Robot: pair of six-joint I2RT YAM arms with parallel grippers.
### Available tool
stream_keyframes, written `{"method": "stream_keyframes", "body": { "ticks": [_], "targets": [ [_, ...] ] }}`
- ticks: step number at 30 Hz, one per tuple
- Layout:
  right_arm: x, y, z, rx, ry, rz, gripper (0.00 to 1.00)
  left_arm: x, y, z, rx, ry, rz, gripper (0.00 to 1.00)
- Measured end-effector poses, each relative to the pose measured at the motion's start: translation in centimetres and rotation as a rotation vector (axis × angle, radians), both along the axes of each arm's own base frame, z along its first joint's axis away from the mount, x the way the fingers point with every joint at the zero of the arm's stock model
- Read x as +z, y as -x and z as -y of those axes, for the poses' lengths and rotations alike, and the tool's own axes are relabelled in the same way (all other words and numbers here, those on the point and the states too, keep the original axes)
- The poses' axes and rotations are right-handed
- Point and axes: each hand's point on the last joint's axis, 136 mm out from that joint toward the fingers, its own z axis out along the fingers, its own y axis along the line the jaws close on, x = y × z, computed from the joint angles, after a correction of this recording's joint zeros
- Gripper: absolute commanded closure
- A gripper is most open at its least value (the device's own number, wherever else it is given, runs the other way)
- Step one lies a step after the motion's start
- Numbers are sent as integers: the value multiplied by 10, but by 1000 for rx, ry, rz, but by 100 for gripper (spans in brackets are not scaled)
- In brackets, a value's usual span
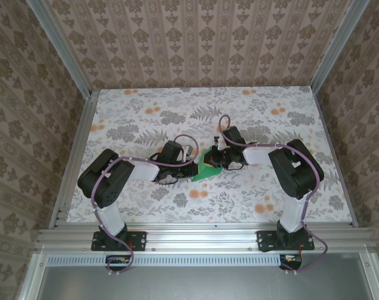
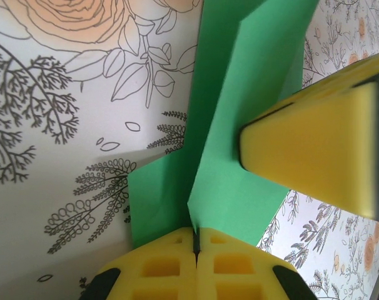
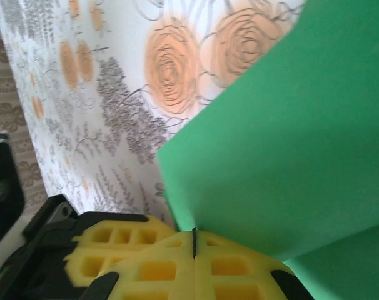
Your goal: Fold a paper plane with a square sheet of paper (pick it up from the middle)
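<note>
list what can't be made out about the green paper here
Top external: bright green creased paper sheet mostly covered by left pincer and right pincer, folds too small to read.
Left wrist: its top is cut by the frame edge; the right pincer's yellow foam pad hides its right side.
Right wrist: it runs off top and right edges, outline unknown.

left gripper [image 2: 195, 236] pinched shut, right gripper [image 3: 194, 237] likewise

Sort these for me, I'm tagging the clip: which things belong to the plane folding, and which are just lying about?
Job: bright green creased paper sheet; left hand and right hand, both shut on it.
Just there: flower-printed table cover; patterned wallpaper walls; silver metal frame rails.
</note>
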Motion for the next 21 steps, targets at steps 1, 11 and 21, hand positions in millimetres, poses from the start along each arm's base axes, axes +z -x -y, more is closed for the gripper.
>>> {"method": "stream_keyframes", "body": {
  "ticks": [1, 11, 21],
  "targets": [
    [-3, -1, 1, -5, 6, -4, 95, 0, 0, 0, 0, 0, 0, 100],
    [-7, -6, 6, -22, 18, -6, 92, -1, 0, 1, -2, -3, -7, 100],
    [36, -23, 11, -52, -10, 87, 90, -1, -1, 6, -11, -5, -48, 100]
  ]
}}
